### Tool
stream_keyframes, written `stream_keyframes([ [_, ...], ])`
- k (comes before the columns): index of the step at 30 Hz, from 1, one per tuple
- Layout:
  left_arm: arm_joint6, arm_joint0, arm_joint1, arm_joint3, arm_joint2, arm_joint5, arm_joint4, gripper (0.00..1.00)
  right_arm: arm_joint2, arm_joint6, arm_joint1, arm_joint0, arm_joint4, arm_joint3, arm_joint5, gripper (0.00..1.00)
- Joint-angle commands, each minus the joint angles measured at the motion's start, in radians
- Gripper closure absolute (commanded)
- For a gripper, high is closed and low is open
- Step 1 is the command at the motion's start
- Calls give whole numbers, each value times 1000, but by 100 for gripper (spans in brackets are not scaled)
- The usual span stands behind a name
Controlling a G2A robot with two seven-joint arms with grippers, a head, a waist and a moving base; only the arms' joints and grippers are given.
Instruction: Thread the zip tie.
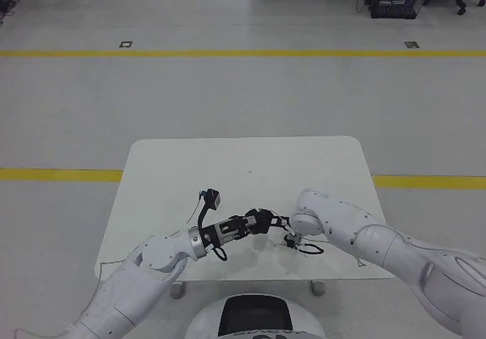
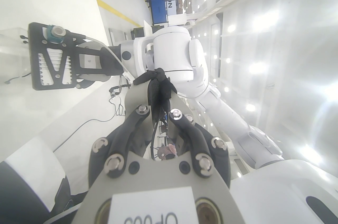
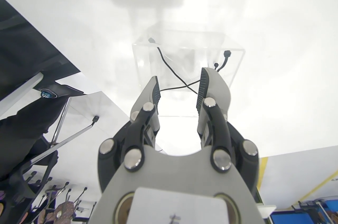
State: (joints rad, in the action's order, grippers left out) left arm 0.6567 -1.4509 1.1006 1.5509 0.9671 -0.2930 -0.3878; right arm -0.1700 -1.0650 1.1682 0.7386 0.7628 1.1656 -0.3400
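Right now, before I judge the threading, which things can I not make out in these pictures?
Left wrist view: what the left gripper pinches, if anything; black bunched material at its fingertips covers it.
Right wrist view: whether the black zip ties in the clear box are threaded at their crossing; strands too thin, one end behind the open right gripper.
Top view: whether the grippers touch; too small.

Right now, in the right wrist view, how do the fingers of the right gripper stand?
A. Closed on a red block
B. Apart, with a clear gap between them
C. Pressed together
B: the right gripper has its two fingers spread apart, and the clear box shows through the gap between them.
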Motion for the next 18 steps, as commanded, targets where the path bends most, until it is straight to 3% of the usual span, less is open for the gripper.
stream_keyframes([
  [1, 0, 0, 0, 0, 0, 0, 0, 100, 0, 2, 6, 3, 2, -12, 0, 69],
  [14, 0, 0, 0, 0, 0, 0, 0, 100, 0, 4, 40, 12, 19, -68, 0, 68],
  [16, 0, 0, 0, 0, 0, 0, 0, 100, 0, 5, 44, 13, 26, -76, 0, 75],
  [18, 0, 0, 0, 0, 0, 0, 0, 100, 0, 13, 48, 15, 38, -81, 0, 76],
])
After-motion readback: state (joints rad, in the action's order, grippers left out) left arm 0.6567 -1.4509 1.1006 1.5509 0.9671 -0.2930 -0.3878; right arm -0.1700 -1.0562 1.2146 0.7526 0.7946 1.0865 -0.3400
